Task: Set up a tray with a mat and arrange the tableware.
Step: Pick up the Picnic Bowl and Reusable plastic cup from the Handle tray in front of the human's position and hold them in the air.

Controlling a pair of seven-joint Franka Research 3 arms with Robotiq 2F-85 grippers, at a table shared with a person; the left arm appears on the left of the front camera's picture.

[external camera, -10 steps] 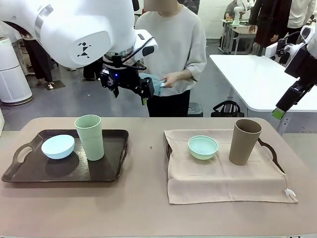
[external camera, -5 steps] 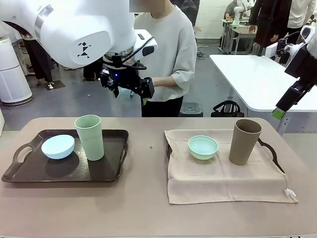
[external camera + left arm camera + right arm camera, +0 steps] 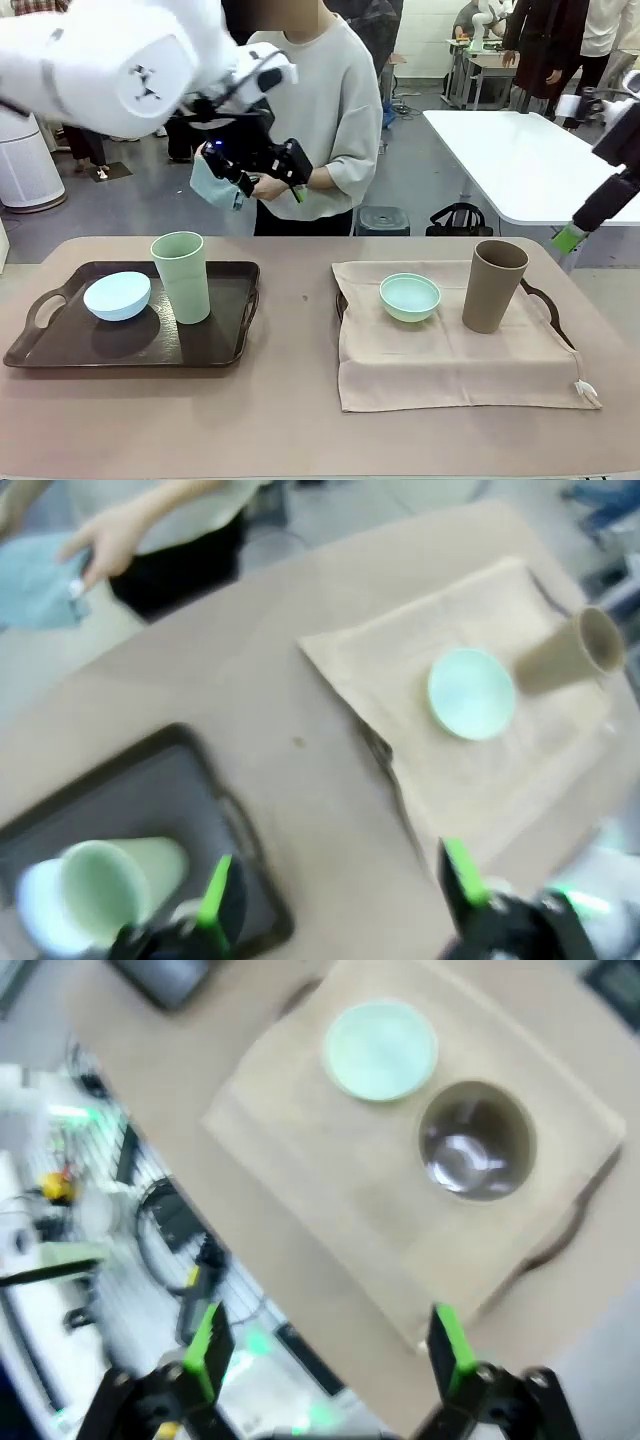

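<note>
Step in hand, as judged: fitting out the second tray. Near the table's (image 3: 300,420) right edge, a tray (image 3: 548,305) of which a dark loop handle shows is covered with a beige mat (image 3: 450,360), a soft woven cloth with a corded corner. It carries the mint green bowl (image 3: 409,297) and, just beside it, the upright brown tumbler (image 3: 494,285). Near the left edge, the dark tray (image 3: 215,335) is rigid, rectangular and raised at the rim, with no mat. The pale blue bowl (image 3: 117,295) and light green tumbler (image 3: 182,277) stand directly on its bare surface, close together. All four pieces look like smooth matte plastic; the bowls are shallow and round, the tumblers tall, tapered and handleless. The left pincer (image 3: 338,890) hangs high above the table between the two trays, its jaws spread wide and empty, well short of the person's hand (image 3: 268,186), which holds a limp pale blue cloth (image 3: 212,185), probably the missing mat. The right pincer (image 3: 326,1348) is likewise wide open and empty, high above the right end. The next move probably calls for closing on a free edge of that cloth, and for clearing the dark tray before the cloth is laid.
</note>
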